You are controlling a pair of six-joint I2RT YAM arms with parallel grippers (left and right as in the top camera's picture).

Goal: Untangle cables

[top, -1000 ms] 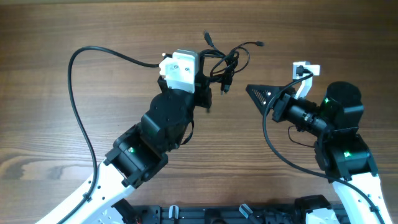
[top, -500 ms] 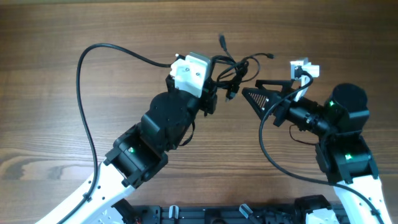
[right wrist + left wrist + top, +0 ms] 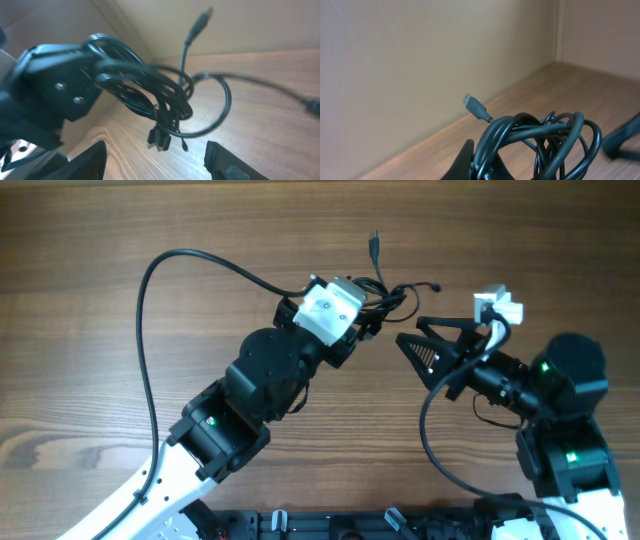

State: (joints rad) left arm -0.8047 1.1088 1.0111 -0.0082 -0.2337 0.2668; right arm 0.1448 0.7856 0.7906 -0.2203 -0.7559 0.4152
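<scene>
The cables (image 3: 385, 295) are a tangled bundle of thin black cords with small plugs. My left gripper (image 3: 362, 320) is shut on the bundle and holds it off the table; the left wrist view shows the loops (image 3: 540, 140) pinched between its fingers (image 3: 482, 167), with one plug (image 3: 475, 106) sticking up. One plug end (image 3: 374, 243) points to the far side. My right gripper (image 3: 425, 340) is open and empty, just right of the bundle. In the right wrist view the hanging loops and plugs (image 3: 160, 107) are straight ahead between its spread fingers (image 3: 160, 160).
The wooden table (image 3: 100, 230) runs in all directions. A thicker black wire (image 3: 150, 320) arcs from the left arm's white camera unit (image 3: 331, 308). The right arm's camera unit (image 3: 497, 307) and its wire (image 3: 430, 430) lie at the right.
My left gripper has carried the cable bundle to the right and a little nearer to me. My right gripper has swung up toward the bundle, jaws still open.
</scene>
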